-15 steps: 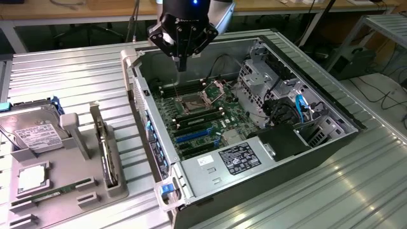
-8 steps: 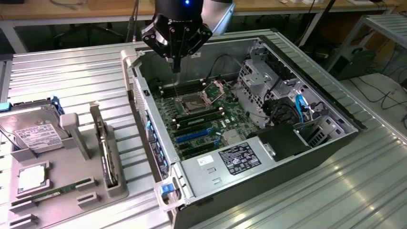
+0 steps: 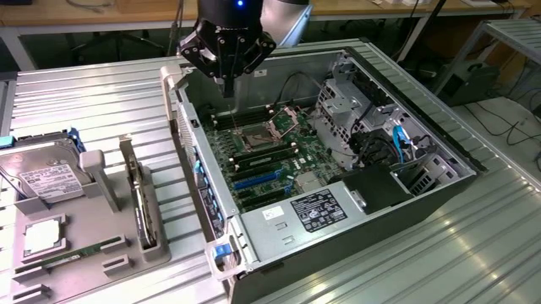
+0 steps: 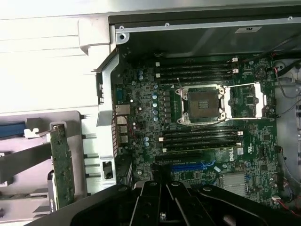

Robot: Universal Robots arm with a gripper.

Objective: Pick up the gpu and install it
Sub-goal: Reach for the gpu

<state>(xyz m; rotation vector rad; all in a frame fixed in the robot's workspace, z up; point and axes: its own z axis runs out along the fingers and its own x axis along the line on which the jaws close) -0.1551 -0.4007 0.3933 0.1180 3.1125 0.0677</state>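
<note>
The gripper (image 3: 227,85) hangs over the open computer case (image 3: 187,126), near the end of the case that lies farthest from the camera in the exterior view. Its dark fingers (image 3: 222,63) run down to a single narrow tip, so the jaws are together with nothing between them. The gripper holds nothing and touches nothing that can be seen. Below the tip lies the green motherboard (image 3: 279,158), with the square processor socket (image 3: 253,136) close by. In the wrist view the gripper (image 4: 162,190) shows as dark closed fingers above the blue slot (image 4: 188,165) of the board, and the socket (image 4: 203,103) sits past them in the middle of the board.

The gpu (image 3: 139,190) is outside the case, on the exterior view's left. It stands on its long edge in a slot of a grey holder (image 3: 85,215) that rests on the ribbed metal table (image 3: 93,101). It is well apart from the gripper and has not been picked up. In the wrist view the gpu (image 4: 61,165) appears as a narrow green card upright in the same holder, beside the case wall.

On the holder there is also a hard drive (image 3: 47,177) with a white label, and a long thin memory stick (image 3: 72,258) lies near the holder's front edge
</note>
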